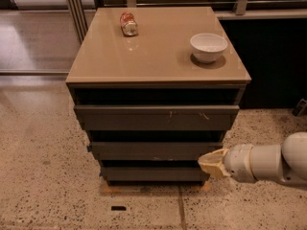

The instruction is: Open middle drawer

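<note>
The middle drawer (154,150) is a dark grey flat front of middling width, between the widest top front (156,117) and the narrowest bottom front (152,174). It looks closed, flush in the stack. My gripper (205,163) has cream-coloured fingertips and reaches in from the right on a white arm. It sits at the right end of the middle drawer, near its lower right corner, just above the bottom front.
The tan cabinet top (153,56) holds a white bowl (208,46) at the right and a lying can (128,23) at the back. The cabinet stands on speckled floor. A dark wall is behind at the right. A small dark object (118,208) lies on the floor.
</note>
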### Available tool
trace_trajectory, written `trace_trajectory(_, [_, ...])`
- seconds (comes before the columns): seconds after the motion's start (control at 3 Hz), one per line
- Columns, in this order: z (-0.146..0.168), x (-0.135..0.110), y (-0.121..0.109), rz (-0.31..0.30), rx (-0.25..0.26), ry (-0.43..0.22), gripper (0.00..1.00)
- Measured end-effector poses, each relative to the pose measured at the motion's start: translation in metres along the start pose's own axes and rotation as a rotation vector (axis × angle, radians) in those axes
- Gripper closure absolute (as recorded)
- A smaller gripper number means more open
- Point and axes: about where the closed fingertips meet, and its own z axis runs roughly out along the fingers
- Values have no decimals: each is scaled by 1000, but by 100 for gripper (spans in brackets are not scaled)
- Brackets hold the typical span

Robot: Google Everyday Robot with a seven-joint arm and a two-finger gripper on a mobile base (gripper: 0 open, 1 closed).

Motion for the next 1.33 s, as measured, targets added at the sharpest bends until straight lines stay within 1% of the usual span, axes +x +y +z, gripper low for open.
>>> trace_trajectory(0.33, [37,26,34,36,21,-122,100])
trace_trajectory(0.67, [66,23,23,55,95,-231,100])
trace_trajectory(1.0, [72,24,3,76,167,-249,100])
trace_trajectory(1.33, [89,39,6,106,169,-235,100])
